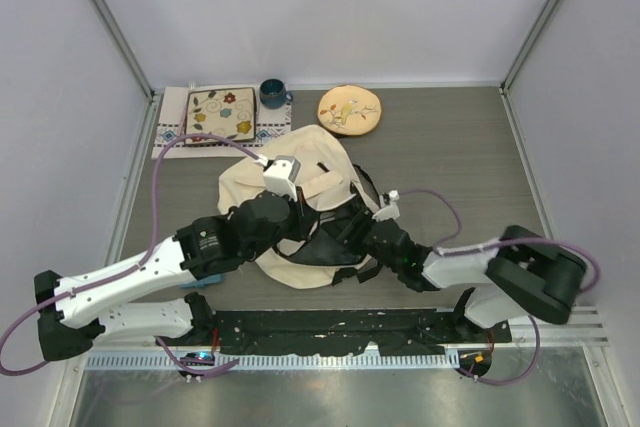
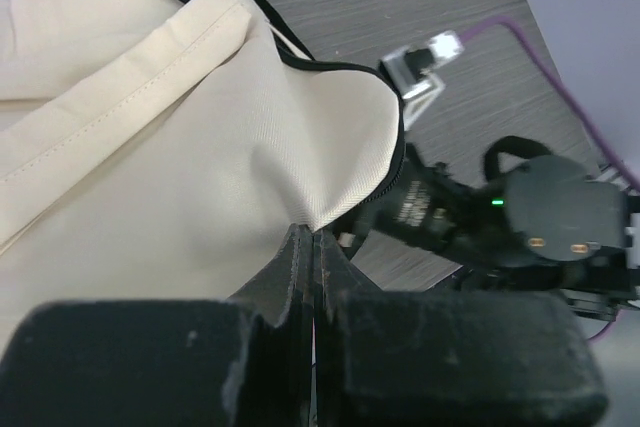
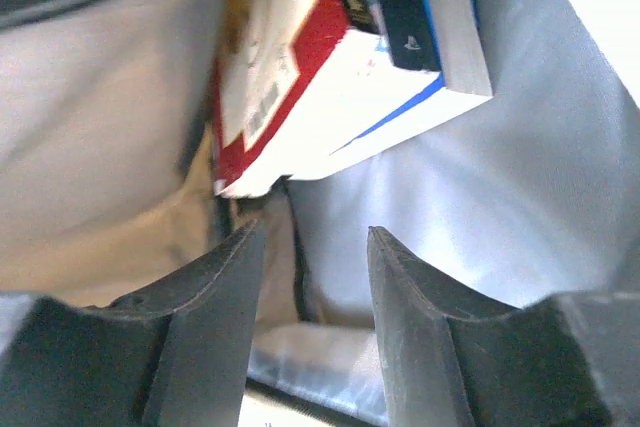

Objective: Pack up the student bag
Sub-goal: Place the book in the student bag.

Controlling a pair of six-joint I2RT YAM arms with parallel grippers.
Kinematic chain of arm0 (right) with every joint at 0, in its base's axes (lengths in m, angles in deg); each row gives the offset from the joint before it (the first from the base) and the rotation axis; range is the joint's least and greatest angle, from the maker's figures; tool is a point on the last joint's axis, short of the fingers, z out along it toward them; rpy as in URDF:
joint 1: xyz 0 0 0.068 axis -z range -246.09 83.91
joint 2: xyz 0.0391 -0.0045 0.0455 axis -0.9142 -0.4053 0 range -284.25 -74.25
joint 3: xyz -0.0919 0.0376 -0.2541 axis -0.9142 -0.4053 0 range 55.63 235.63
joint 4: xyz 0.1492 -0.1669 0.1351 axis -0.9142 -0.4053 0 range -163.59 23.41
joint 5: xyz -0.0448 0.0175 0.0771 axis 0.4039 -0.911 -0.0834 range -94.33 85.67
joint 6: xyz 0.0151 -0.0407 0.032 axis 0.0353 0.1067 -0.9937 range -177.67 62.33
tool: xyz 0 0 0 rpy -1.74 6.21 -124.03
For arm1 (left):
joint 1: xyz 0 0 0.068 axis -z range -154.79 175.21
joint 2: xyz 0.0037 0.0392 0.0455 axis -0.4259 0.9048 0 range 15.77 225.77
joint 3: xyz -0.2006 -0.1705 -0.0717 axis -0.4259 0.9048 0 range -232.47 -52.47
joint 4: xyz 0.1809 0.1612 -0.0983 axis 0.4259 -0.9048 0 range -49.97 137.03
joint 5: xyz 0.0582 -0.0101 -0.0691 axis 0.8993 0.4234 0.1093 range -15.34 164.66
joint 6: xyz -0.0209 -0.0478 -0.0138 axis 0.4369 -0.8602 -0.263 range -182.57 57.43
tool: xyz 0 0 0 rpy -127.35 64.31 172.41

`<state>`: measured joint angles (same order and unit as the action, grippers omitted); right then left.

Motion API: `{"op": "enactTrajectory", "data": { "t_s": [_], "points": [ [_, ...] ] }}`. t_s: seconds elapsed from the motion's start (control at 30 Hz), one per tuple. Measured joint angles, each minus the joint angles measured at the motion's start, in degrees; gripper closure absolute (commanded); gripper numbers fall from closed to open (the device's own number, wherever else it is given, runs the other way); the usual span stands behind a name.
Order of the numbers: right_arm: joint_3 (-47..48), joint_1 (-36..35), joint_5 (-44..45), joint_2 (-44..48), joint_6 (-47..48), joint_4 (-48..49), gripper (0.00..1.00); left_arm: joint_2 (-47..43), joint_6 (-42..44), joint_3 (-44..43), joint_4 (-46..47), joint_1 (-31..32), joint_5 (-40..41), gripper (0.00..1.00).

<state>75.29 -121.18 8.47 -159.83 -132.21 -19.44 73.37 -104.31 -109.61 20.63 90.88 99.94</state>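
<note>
The student bag, cream fabric with black zipper trim, lies in the middle of the table with its dark opening toward the arms. My left gripper is shut on the edge of the bag's cream flap and holds it up; from above it sits near the middle of the bag. My right gripper is inside the bag, open, with nothing between its fingers. Just ahead of it, against the grey lining, lie a red and white book and a blue and white book.
At the back of the table stand a round floral plate, a dark blue mug and a square patterned plate on a cloth. The right arm reaches into the opening close beside my left fingers. White walls enclose the table.
</note>
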Motion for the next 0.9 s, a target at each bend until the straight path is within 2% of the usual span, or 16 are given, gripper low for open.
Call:
{"op": "enactTrajectory", "data": {
  "t_s": [0.13,0.27,0.4,0.47,0.6,0.9],
  "points": [
    [-3.2,-0.3,1.6,15.7,3.2,-9.7,0.46,-0.1,-0.7,1.2,0.0,0.0,0.2,1.00],
    [-3.2,-0.7,5.0,31.5,5.9,-23.9,0.46,0.4,-1.6,1.6,0.0,0.1,0.0,1.00],
    [-2.1,-0.7,9.2,39.7,6.8,-39.9,0.48,0.7,-2.0,2.3,0.3,0.1,-0.2,1.00],
    [-1.5,-0.7,10.7,41.4,6.6,-47.4,0.50,0.7,-2.3,2.5,0.5,0.1,-0.3,1.00],
    [-1.3,-0.7,10.3,41.3,5.4,-55.6,0.54,0.8,-2.8,2.6,1.0,0.1,-0.4,1.00],
    [-2.3,-0.7,8.7,35.5,3.9,-56.9,0.57,1.0,-2.9,2.6,1.2,0.1,-0.5,1.00]
  ]
}}
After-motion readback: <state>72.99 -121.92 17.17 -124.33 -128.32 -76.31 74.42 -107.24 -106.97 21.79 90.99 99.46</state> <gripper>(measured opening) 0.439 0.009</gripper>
